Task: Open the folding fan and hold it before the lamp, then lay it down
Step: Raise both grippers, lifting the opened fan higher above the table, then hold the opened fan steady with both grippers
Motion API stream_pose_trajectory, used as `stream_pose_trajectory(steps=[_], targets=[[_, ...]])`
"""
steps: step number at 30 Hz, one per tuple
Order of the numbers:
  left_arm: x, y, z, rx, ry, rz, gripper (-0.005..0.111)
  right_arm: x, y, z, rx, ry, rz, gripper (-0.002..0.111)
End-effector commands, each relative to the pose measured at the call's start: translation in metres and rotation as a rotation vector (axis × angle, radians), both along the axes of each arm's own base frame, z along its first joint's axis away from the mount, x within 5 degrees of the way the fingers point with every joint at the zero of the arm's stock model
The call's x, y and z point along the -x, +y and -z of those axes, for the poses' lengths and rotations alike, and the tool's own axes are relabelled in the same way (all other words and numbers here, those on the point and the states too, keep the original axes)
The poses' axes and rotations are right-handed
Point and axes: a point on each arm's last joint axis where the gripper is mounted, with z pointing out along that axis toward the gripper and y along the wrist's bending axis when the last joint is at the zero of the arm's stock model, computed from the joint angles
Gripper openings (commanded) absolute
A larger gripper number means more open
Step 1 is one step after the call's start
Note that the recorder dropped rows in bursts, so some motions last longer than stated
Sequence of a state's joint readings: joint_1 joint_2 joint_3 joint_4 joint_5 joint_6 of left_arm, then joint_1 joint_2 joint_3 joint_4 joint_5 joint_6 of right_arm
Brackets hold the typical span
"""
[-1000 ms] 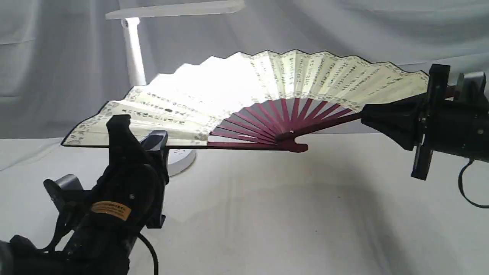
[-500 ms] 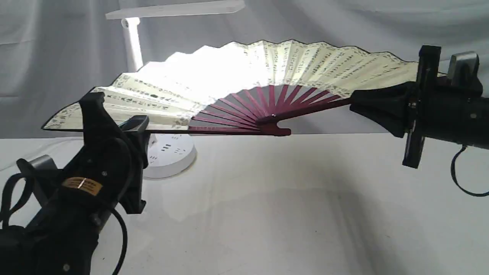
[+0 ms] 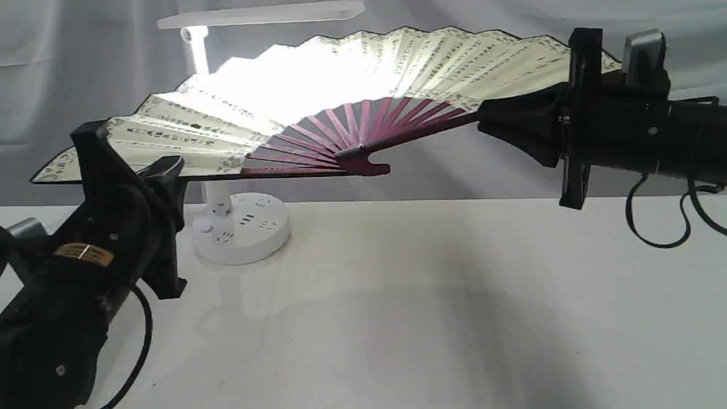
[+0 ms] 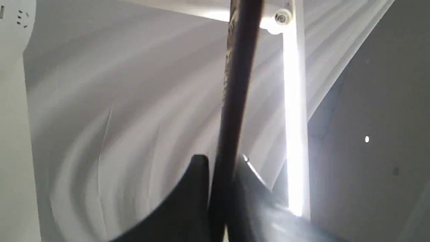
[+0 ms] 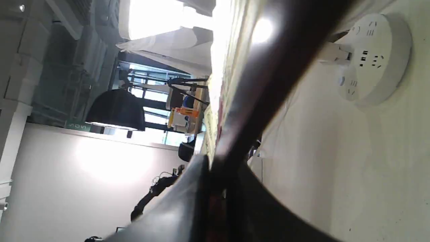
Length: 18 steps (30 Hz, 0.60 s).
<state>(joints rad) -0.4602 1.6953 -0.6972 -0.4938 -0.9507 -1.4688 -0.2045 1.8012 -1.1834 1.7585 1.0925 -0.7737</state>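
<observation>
The folding fan (image 3: 318,108) is spread wide and held in the air, its cream pleats glowing white under the lamp (image 3: 241,227). The lamp's bar head (image 3: 261,14) sits just above the fan's top edge, its stem mostly hidden behind the paper. My left gripper (image 3: 128,165) is shut on the fan's left guard (image 4: 235,84). My right gripper (image 3: 494,116) is shut on the right guard (image 5: 268,87). The maroon ribs (image 3: 346,136) meet at the pivot, well above the table.
The lamp's round base with sockets stands on the white cloth-covered table (image 3: 426,307), also seen as the base (image 5: 376,57) in the right wrist view. A pale curtain (image 3: 85,85) hangs behind. Black cables (image 3: 653,221) dangle from the right arm.
Both arms have lifted the open fan upward and to the left, bringing it up close under the lamp's head. The lit patch on the paper has grown.
</observation>
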Motion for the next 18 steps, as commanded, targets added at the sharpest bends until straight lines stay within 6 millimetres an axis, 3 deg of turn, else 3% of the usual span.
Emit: stream_pose_trajectory(steps=[1, 18], targets=[[-0.001, 0.0209, -0.0116, 0.125, -0.057, -0.141, 0.0, -0.003, -0.0089, 0.0002, 0.054, 0.002, 0.067, 0.0], [-0.0034, 0.0268, -0.0175, 0.143, -0.097, -0.152, 0.0, -0.0029, -0.0089, -0.0001, 0.049, 0.007, 0.068, 0.0]])
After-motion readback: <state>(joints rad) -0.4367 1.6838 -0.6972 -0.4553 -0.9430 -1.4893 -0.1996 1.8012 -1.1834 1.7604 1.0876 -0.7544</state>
